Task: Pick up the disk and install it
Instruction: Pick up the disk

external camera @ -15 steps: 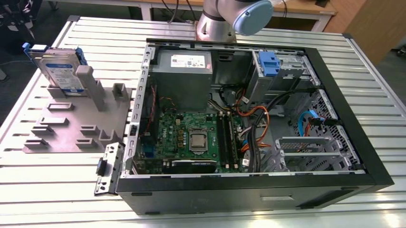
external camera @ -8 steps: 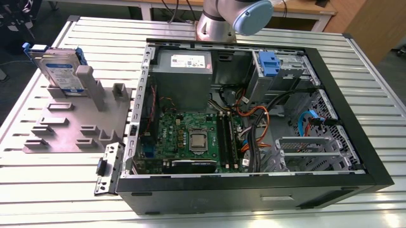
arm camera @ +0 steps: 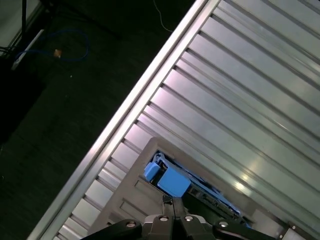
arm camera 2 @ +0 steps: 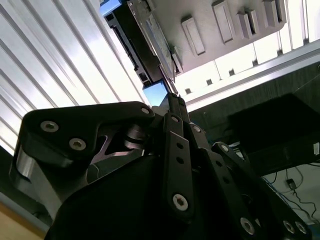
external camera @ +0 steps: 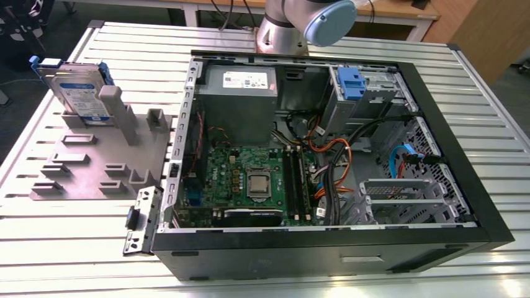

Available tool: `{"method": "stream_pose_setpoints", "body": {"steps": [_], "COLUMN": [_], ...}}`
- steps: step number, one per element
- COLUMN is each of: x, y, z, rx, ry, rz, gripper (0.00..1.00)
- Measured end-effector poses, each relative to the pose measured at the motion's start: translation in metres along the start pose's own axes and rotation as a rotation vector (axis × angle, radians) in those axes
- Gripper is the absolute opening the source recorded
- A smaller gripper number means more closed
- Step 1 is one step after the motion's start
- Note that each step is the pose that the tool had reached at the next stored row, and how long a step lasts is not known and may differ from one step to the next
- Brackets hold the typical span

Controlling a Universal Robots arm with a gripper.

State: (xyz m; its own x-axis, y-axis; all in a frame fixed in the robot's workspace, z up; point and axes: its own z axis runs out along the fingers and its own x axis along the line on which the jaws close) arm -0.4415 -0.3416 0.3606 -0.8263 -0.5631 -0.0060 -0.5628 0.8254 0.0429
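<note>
The disk (external camera: 79, 93) stands on edge in the grey slotted tray (external camera: 99, 167) at the exterior view's left. It is silver with a white-and-blue label and a blue frame. In the first wrist view the disk's blue frame (arm camera: 172, 182) lies just past my gripper (arm camera: 173, 204), whose fingertips meet with nothing between them. The second wrist view has the disk (arm camera 2: 150, 35) upright in the tray (arm camera 2: 240, 25) beyond my gripper (arm camera 2: 170, 90). The gripper is apart from the disk, not touching it.
An open black computer case (external camera: 331, 248) lies on the ribbed metal table (external camera: 49, 248), with a grey power supply box (external camera: 240, 93), a motherboard (external camera: 248, 180), cables and a blue drive bracket (external camera: 352, 84) inside. The arm's base (external camera: 290, 25) stands behind it. The table edge (arm camera: 125, 110) borders dark floor.
</note>
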Motion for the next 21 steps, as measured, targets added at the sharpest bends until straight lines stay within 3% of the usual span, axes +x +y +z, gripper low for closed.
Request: {"method": "stream_pose_setpoints", "body": {"steps": [21], "x": [0.0000], "y": [0.0000], "z": [0.0000], "rx": [-0.0007], "ry": [0.0052], "rz": [-0.120], "gripper": [0.11]}}
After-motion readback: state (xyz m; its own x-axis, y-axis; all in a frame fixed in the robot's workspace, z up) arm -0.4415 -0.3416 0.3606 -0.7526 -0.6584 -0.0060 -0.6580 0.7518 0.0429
